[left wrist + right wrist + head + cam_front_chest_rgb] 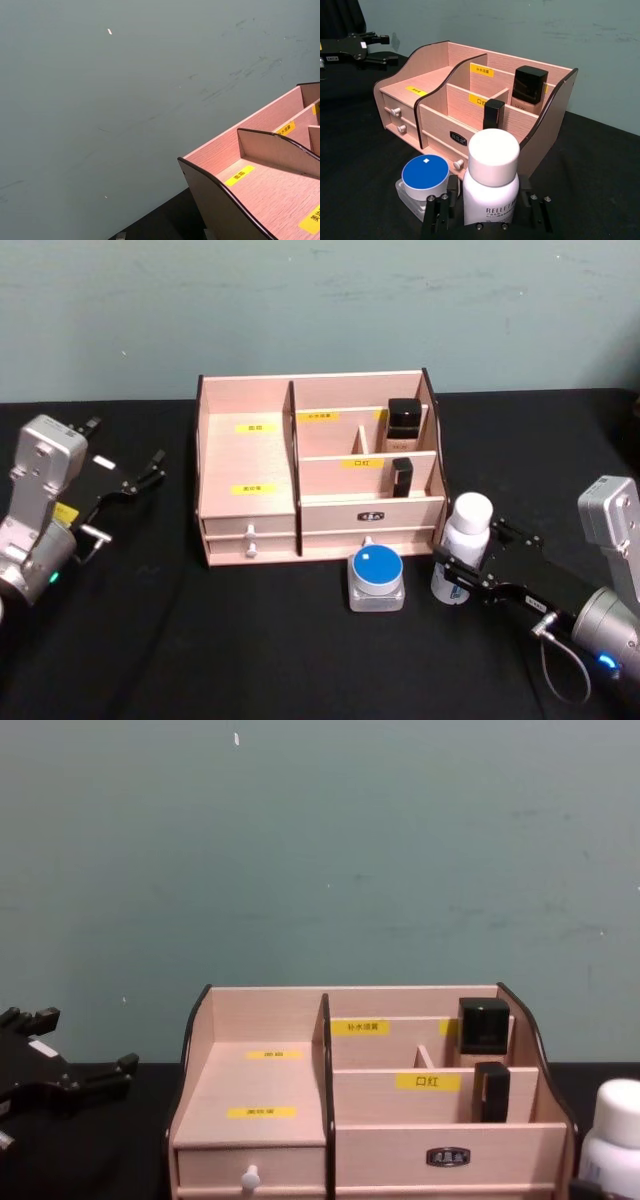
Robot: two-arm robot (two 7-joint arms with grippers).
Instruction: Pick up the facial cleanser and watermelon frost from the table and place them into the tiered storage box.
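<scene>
Your right pincer (466, 566) straddles the white bottle (468, 525) standing on the surface (200, 640) just right of the storage box (250, 470), and you cannot tell whether it has clamped yet, while the left pincer (128, 440) sits parked and spread; the bottle is probably stiff, slick plastic, so squeeze it mid-body.

Our left arm (35, 510) and right arm (612, 560) are silver-grey, our left gripper (128, 445) and right gripper (470, 545) black and screw-studded.

left gripper (128, 445) parked, fingers spread; right gripper (470, 548) extended forward, low.
</scene>
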